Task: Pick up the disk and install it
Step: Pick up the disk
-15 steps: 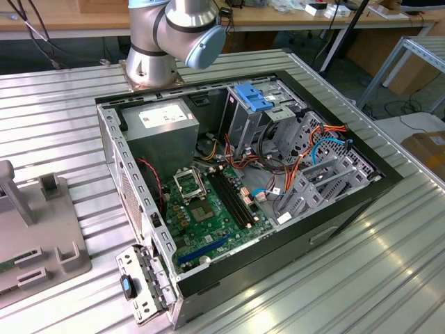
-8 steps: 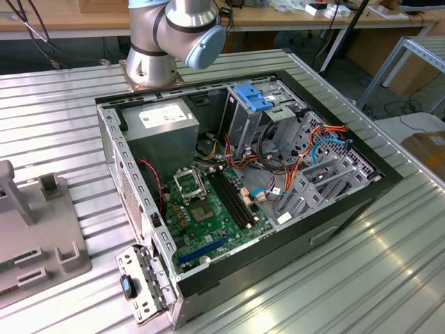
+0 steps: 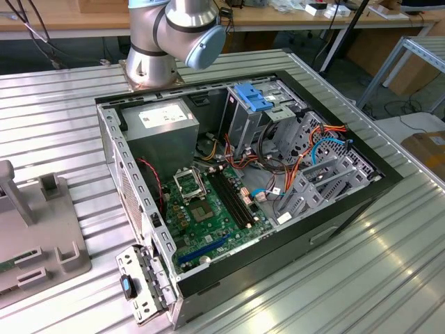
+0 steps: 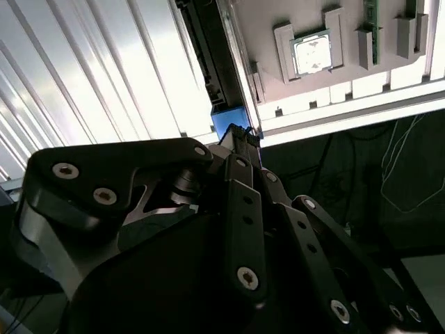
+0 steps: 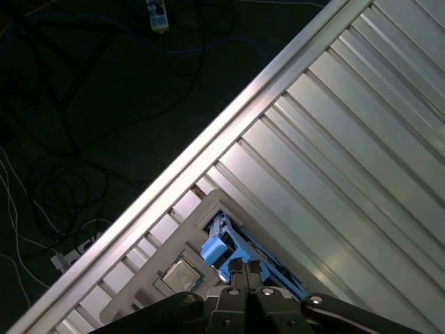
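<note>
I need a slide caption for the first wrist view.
Gripper at the blue-railed disk, seated in a grey holder near the edge of the ribbed table.

Disk [image 5: 217,250], in both wrist views: a narrow dark strip seen edge-on [image 4: 228,129], framed by blue plastic rails, with a blue block at the near end. It appears set on edge in a slot of the pale grey holder [image 5: 174,233] on the ribbed metal table [image 5: 348,174].
</note>
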`<state>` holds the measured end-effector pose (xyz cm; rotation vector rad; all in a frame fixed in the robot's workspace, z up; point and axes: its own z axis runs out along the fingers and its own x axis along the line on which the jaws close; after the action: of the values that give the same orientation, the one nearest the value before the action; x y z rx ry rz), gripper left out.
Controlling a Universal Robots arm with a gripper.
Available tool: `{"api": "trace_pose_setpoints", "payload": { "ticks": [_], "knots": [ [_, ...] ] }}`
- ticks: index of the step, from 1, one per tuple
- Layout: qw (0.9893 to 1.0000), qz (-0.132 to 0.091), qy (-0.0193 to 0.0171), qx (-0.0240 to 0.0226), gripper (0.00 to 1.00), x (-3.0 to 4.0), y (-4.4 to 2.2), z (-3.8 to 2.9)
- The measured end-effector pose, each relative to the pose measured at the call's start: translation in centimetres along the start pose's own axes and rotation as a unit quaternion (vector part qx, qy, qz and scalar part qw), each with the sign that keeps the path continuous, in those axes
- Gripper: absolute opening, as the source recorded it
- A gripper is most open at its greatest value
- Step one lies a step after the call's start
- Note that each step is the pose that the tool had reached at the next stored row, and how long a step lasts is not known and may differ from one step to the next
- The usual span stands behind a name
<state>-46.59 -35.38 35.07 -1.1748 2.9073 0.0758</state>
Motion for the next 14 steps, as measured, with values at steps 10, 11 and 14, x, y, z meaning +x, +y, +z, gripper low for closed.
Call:
{"api": "trace_pose_setpoints", "payload": {
  "ticks": [10,11,14],
  "knots": [
    [0.9977,-0.068,0.0029,-0.0015,0.11,0.0,0.0,0.0],
    [0.9965,-0.083,0.0035,-0.0019,0.11,0.0,0.0,0.0],
    [0.9909,-0.134,0.0058,-0.0031,0.11,0.0,0.0,0.0]
  ]
}}
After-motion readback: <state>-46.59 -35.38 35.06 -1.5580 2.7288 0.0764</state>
